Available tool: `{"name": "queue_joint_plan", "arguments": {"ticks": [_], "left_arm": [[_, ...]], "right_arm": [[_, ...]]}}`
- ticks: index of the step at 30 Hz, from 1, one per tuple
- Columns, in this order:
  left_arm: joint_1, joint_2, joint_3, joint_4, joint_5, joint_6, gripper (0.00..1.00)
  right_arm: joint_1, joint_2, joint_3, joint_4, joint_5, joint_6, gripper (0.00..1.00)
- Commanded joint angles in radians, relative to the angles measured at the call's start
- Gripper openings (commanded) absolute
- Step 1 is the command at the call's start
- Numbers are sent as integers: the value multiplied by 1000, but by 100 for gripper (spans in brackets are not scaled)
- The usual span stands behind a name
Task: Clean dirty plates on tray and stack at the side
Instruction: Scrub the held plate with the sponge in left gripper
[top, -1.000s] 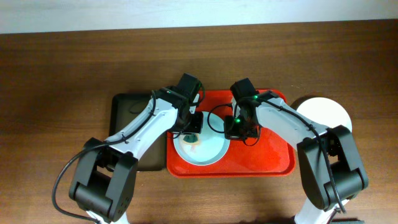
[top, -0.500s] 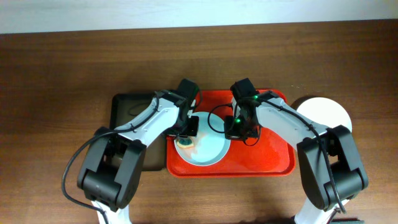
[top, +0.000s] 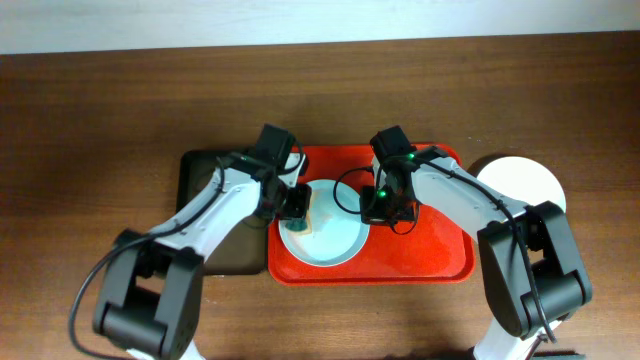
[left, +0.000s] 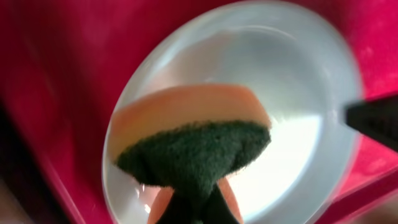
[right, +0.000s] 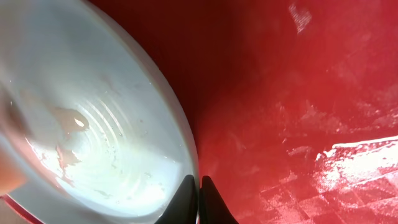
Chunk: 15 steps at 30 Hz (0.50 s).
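The brown wooden table (top: 100, 100) shows a long straight grain, and on it sits the red tray (top: 430, 250), a glossy plastic rectangle with rounded corners and a low rim, its floor wet and shining in the right wrist view. Just beside it on the left lies a narrower dark tray (top: 200, 175), matt and partly covered by the left arm. A round, shallow, pale plate (top: 335, 235) lies in the left half of the red tray, smooth and glazed, with a film of water and faint reddish streaks on its inner surface. A second plate (top: 525, 180) of the same kind sits on the bare wood to the right of the red tray, apart from both arms. The left gripper (top: 297, 205) is over the plate's left edge, its fingers clamped on a sponge (left: 193, 143), soft peach foam with a coarse dark green scouring face. Whether the sponge touches the plate I cannot tell. The right gripper (right: 198, 186) is at the plate's right edge, its thin black fingers drawn almost together and pinching the rim.
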Motion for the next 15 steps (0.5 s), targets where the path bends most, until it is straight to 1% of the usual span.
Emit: {"name": "queue_joint_plan", "arguments": {"ticks": [1,2,3,5,7,8,10,12,13,15], "left_arm": [[-3,75,-100,89,-10,-65,0],[-6,88,-111,99,3,-67,0],[-13,100,-115,98,48,-66,0],[-29,106,-115,108,189,-65,0],[-38,106,-105,159,362,-62,0],[-38,103,-98,174,401,-63,0],[-32,97,-63,164,402,-63,0],[18,56,6,54,292,-55,0],[53,22,30,-7,230,-32,0],[120,-66,60,-103,170,-11,0]], "right_arm": [[5,1,11,3,-10,5,4],[5,1,11,3,-10,5,4],[5,1,11,5,-11,5,4],[6,1,11,6,-13,5,4],[5,1,11,5,-13,5,4],[5,1,11,5,-13,5,4],[5,1,11,4,-13,5,4],[5,1,11,2,-13,5,4],[5,1,11,2,-13,5,4],[5,1,11,2,-13,5,4]]}}
